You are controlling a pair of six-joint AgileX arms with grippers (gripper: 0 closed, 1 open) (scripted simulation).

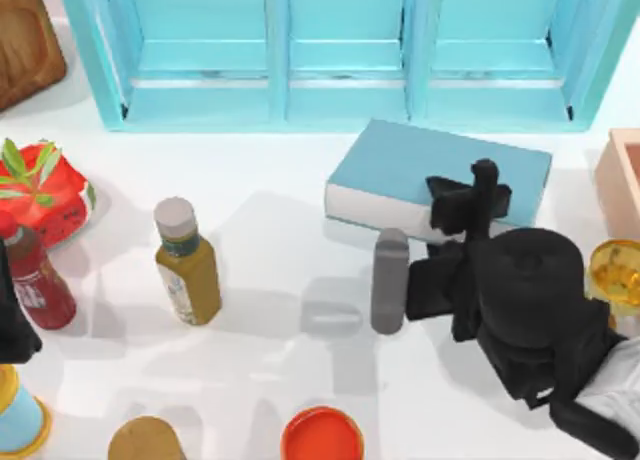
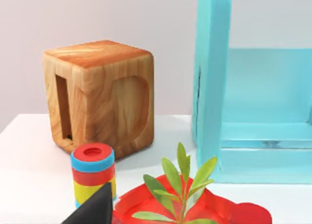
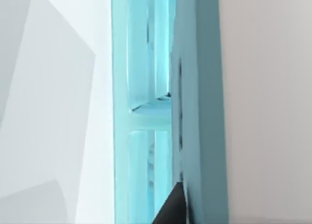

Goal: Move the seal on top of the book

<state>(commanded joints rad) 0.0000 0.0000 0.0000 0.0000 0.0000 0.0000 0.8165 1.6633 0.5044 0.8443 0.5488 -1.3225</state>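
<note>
Right claw hangs over the 6 o'clock edge of the book, at 1 o'clock on the surface, likely so the seal can land there; I cannot tell its grip, and the left arm waits at 9 o'clock.

White table, teal book, shelf unit, olive bottle, red bottle, wooden block

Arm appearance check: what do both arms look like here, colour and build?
Right arm: matte black, with a chunky cylindrical wrist housing, a blocky black right hand and a white link section toward its base. Left arm: black too, at the table's left edge. No cables or markings visible.
</note>
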